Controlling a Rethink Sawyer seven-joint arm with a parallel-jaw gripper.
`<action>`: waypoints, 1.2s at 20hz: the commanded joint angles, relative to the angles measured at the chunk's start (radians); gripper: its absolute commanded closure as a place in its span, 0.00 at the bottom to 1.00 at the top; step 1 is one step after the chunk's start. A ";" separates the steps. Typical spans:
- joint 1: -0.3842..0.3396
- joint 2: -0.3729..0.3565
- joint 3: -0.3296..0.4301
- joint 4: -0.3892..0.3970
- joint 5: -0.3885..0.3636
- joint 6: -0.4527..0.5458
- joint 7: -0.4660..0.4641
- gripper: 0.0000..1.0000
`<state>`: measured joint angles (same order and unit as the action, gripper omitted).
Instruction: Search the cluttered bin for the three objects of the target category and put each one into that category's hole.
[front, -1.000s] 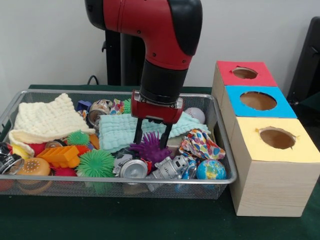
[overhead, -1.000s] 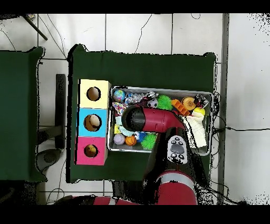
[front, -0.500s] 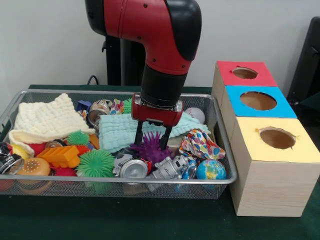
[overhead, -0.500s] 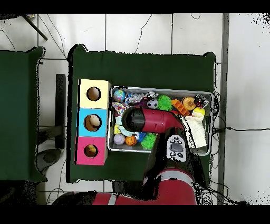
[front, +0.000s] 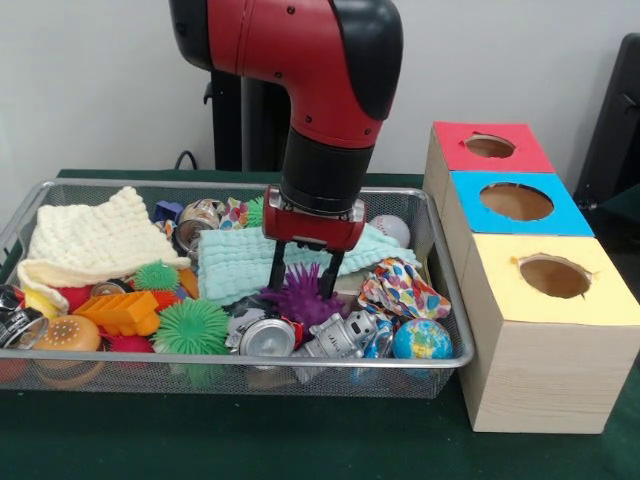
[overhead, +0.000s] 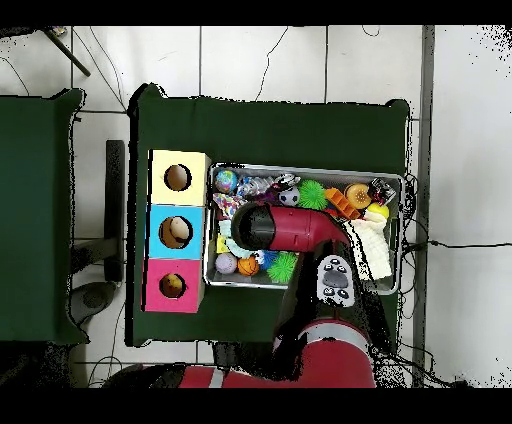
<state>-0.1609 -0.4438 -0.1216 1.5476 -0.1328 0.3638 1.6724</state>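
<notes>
1. My red and black arm's gripper (front: 303, 276) hangs inside the wire mesh bin (front: 452, 300), its two dark fingers (front: 276, 264) spread apart on either side of the purple spiky rubber ball (front: 301, 296).
2. I see that ball lying mid-bin, beside the pale green knitted cloth (front: 236, 259) and behind a silver tin can (front: 267, 337).
3. Beside the bin stand the red-topped (front: 487, 146), blue-topped (front: 516, 202) and yellow-topped (front: 553, 277) wooden boxes, each with a round hole.

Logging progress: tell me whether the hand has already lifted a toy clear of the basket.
No. The hand is down among the clutter, its fingers open on either side of the purple spiky ball, which lies in the basket.
</notes>
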 joint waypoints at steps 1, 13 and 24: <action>-0.044 0.006 0.127 0.062 -0.075 0.024 -0.023 0.00; -0.062 -0.063 0.152 0.131 -0.115 0.036 0.000 0.00; -0.065 -0.117 0.162 0.188 -0.109 0.044 0.009 0.00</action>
<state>-0.2001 -0.5457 -0.0650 1.6582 -0.1960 0.3638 1.6724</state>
